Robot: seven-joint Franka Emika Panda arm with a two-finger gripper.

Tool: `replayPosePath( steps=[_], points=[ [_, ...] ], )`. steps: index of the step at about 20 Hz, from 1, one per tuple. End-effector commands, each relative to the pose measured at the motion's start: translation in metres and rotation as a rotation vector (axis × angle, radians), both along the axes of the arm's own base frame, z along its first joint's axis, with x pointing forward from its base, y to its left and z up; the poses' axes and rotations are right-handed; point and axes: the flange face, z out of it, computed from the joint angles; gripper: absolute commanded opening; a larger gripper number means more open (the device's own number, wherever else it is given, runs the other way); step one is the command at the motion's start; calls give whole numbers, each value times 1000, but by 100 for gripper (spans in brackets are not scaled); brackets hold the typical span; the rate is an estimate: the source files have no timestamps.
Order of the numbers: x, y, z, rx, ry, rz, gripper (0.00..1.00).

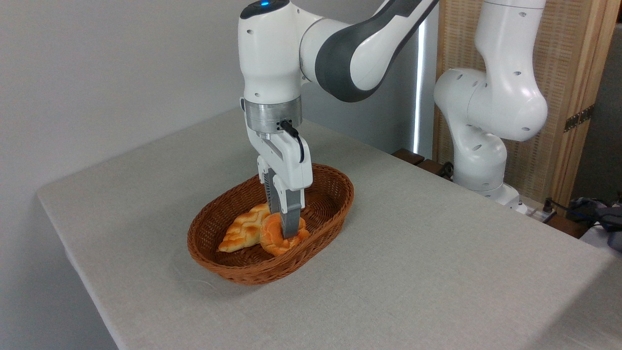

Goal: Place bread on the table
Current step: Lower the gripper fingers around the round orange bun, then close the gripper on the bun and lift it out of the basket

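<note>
The wicker basket (335,194) sits near the middle of the tabletop (437,272). Inside it, toward its near right wall, lies the bread (272,238), a small orange-golden bun. Touching the bun's left side, a paler braided loaf (240,232) stretches toward the basket's left end. The arm reaches straight down into the basket, and the jaws (287,232) are sunk onto the bun with a grey finger (290,216) flat against its front; whether they are pinching it or merely set around it cannot be told.
</note>
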Motion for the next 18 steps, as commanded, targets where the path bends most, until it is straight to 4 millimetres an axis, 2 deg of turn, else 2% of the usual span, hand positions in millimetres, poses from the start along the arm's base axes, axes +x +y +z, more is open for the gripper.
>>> replayPosePath(
  steps=[1, 4, 5, 9, 14, 17, 18],
  points=[
    [-4, 1, 6, -47, -24, 8, 35],
    [-2, 7, 12, -80, -30, 38, 36],
    [2, 16, 20, -101, -45, 65, 36],
    [11, 22, 48, -123, -100, 79, 36],
    [23, 83, 104, -133, -221, 122, 37],
    [23, 119, 117, -67, -257, 50, 38],
    [23, 124, 118, -47, -258, 37, 38]
  ],
)
